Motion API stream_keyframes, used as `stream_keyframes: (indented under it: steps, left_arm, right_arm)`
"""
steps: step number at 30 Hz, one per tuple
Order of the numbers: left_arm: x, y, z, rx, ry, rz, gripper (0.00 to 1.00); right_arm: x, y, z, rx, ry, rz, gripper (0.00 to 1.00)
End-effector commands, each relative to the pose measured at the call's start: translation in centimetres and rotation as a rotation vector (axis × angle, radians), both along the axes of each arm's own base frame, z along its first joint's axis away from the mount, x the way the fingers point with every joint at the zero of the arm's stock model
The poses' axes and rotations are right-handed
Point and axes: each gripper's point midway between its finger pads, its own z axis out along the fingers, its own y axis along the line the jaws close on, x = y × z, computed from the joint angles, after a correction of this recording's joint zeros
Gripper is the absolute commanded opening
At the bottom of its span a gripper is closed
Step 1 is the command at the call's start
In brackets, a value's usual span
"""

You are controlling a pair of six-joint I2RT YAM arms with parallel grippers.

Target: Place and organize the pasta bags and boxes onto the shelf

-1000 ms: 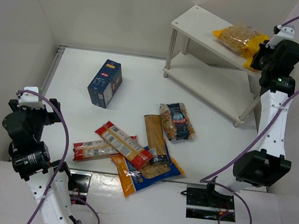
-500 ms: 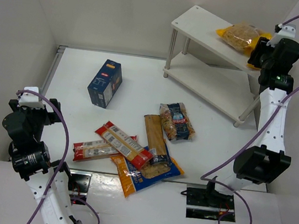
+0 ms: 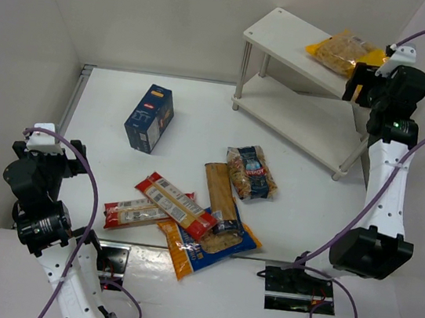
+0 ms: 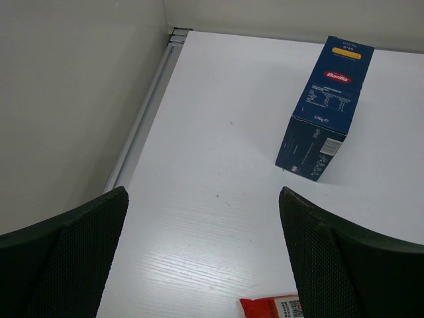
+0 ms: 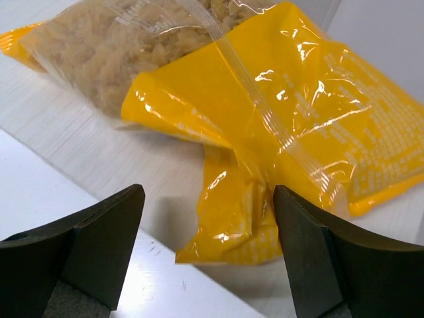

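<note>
The large yellow bag (image 3: 340, 52) lies on the top tier of the white shelf (image 3: 284, 33). My right gripper (image 3: 363, 74) stands open at the bag's near end; in the right wrist view the bag's crumpled corner (image 5: 232, 218) lies between the spread fingers, against the right-hand one. On the table are the dark blue pasta box (image 3: 149, 118), two red-and-white spaghetti packs (image 3: 176, 204), a small clear bag (image 3: 251, 172) and an orange-and-blue bag (image 3: 204, 249). My left gripper (image 3: 66, 156) is open and empty at the left, facing the blue box (image 4: 324, 109).
A long brownish pack (image 3: 220, 196) lies across the orange-and-blue bag. The shelf's lower tier (image 3: 298, 116) carries nothing. White walls close in the back and left, with a metal rail (image 4: 149, 99) along the left edge. A red pack's corner (image 4: 271, 307) lies near my left fingers.
My right gripper has opened and let go of the yellow bag. The bag stays on the top tier. The left arm has not moved.
</note>
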Motion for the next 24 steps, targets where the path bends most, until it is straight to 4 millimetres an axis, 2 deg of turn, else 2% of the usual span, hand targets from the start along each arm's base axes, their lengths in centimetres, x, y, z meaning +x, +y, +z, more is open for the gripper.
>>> stream_keyframes:
  steps: [1,2,4,5,7,9,10,12,13,15,16,17,18,21,22,23,24]
  left_arm:
    - [0.0,-0.1,1.3,0.044,-0.039,-0.013,1.0]
    - [0.0,-0.1,1.3,0.044,-0.039,-0.013,1.0]
    - [0.0,-0.1,1.3,0.044,-0.039,-0.013,1.0]
    - [0.0,-0.1,1.3,0.044,-0.039,-0.013,1.0]
    - [0.0,-0.3,1.3,0.043,-0.04,-0.022,1.0]
    - [0.0,-0.3,1.1,0.038,-0.033,-0.022,1.0]
    - [0.0,-0.3,1.1,0.038,-0.033,-0.022,1.0]
    - [0.1,-0.2,0.9,0.041,-0.023,-0.024,1.0]
    - [0.1,-0.3,0.9,0.04,-0.024,-0.033,1.0]
    - [0.1,-0.3,0.9,0.04,-0.024,-0.033,1.0]
    - [0.1,-0.3,0.9,0.04,-0.024,-0.033,1.0]
    - [0.2,-0.5,0.9,0.039,-0.025,-0.042,1.0]
    - [0.2,-0.5,0.9,0.039,-0.025,-0.042,1.0]
    - [0.2,-0.5,0.9,0.039,-0.025,-0.042,1.0]
    - [0.2,-0.5,0.9,0.039,-0.025,-0.042,1.0]
    - [0.2,-0.5,0.9,0.039,-0.025,-0.042,1.0]
    - [0.2,-0.5,0.9,0.039,-0.025,-0.042,1.0]
  right_arm:
    - [-2.9,0.5,1.3,-0.015,-0.009,0.008,0.86]
    - [-3.1,0.8,0.2,-0.004,0.027,0.019,0.86]
    - [-4.2,1.9,0.8,0.005,0.021,0.065,0.86]
    - [-4.7,2.3,0.1,0.017,0.047,0.083,0.87]
    - [-5.9,3.7,0.4,0.018,0.045,0.139,0.87]
    - [-7.1,4.9,-1.1,0.021,0.094,0.168,0.87]
    - [-8.0,6.5,-1.7,0.01,0.106,0.212,0.87]
    - [-9.3,8.4,-3.4,0.01,0.155,0.264,0.89]
    - [-10.0,10.4,-5.1,0.015,0.196,0.319,0.89]
    - [-11.3,11.4,-6.1,0.0,0.214,0.332,0.89]
    - [-11.8,11.8,-7.9,0.007,0.253,0.335,0.9]
    - [-12.6,12.5,-8.0,-0.001,0.248,0.352,0.9]
    - [-13.2,12.8,-9.4,0.002,0.284,0.363,0.9]
    - [-14.2,14.2,-11.0,-0.021,0.33,0.426,0.9]
    - [-14.6,14.5,-12.5,-0.027,0.37,0.442,0.9]
    - [-15.0,15.5,-13.0,-0.026,0.382,0.479,0.9]
    - [-15.0,15.8,-14.8,-0.033,0.431,0.494,0.9]
